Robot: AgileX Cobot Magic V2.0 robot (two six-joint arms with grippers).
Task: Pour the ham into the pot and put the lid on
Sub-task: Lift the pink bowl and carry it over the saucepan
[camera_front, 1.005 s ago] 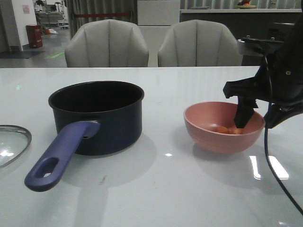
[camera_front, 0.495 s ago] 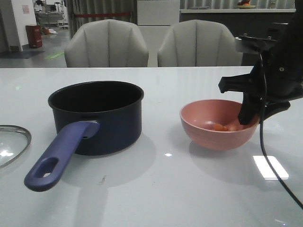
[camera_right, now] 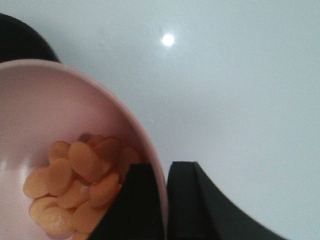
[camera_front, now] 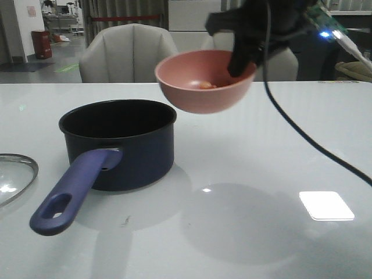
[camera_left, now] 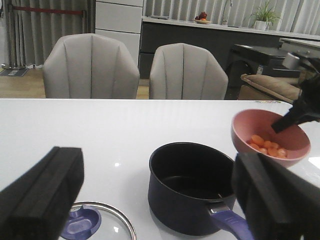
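My right gripper (camera_front: 241,64) is shut on the rim of the pink bowl (camera_front: 203,87) and holds it in the air, above and just right of the pot (camera_front: 119,142). The ham (camera_right: 80,185), several orange-pink chunks, lies in the bowl, also seen in the left wrist view (camera_left: 267,146). The dark navy pot stands empty on the white table, its blue handle (camera_front: 72,192) pointing to the front left. The glass lid (camera_front: 14,174) lies on the table left of the pot, its blue knob (camera_left: 80,223) showing in the left wrist view. My left gripper (camera_left: 160,200) is open and empty, held level on the near side of the lid and pot, well short of them.
Two grey chairs (camera_front: 131,52) stand behind the table's far edge. A black cable (camera_front: 308,139) hangs from the right arm across the right side of the table. A bright light patch (camera_front: 325,204) lies on the table at the front right.
My right gripper has lifted the pink bowl off the table and carried it up and left, from the right side to beside the pot. The pot and lid have not moved.
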